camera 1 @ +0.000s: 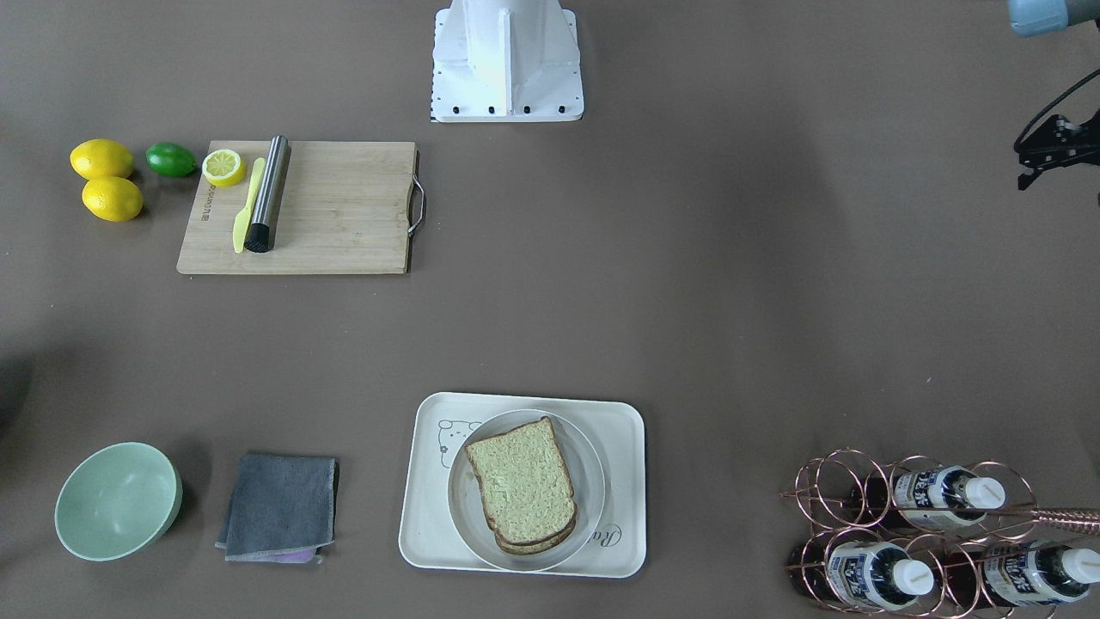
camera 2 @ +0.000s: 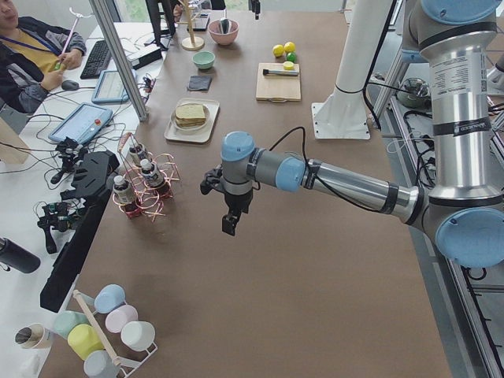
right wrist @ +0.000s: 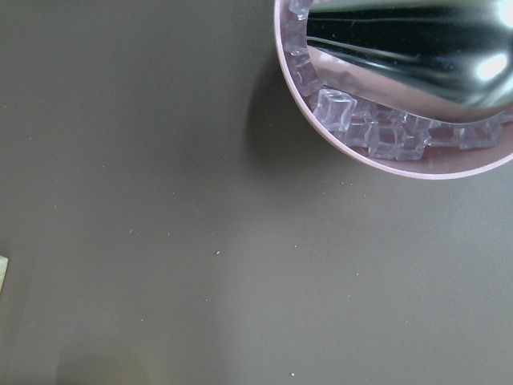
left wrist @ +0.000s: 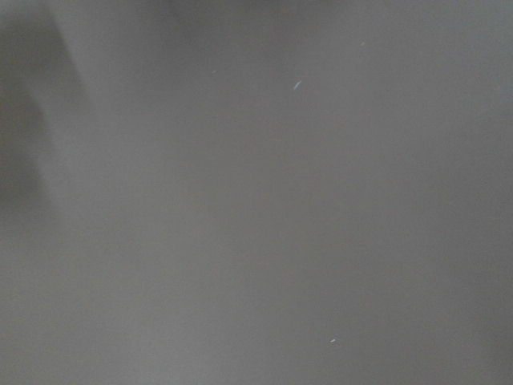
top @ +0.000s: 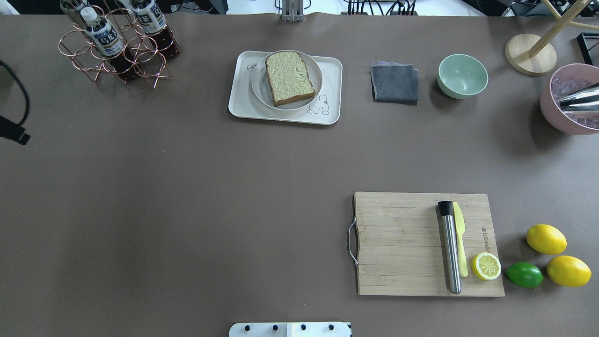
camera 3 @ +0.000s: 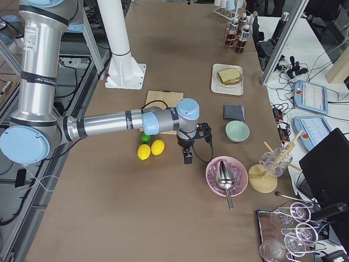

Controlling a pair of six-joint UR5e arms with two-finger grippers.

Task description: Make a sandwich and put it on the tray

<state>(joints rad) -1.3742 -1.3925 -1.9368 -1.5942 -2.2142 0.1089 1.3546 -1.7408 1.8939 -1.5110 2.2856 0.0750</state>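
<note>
The sandwich lies at lower centre of the front-facing view. Its top slice is pale and porous with a brown crust, and the crust edge of a second slice shows beneath it. What lies between the slices cannot be seen. The sandwich rests on a round white plate, which stands on the cream tray.

In the exterior left view, the left arm reaches level from the right edge to mid-frame. The left gripper points down over bare table, near the bottle rack.

In the exterior right view, the right arm reaches level from the left edge. The right gripper hangs between the lemons and the pink bowl.

Whether either gripper's fingers are spread or closed cannot be told.
</note>
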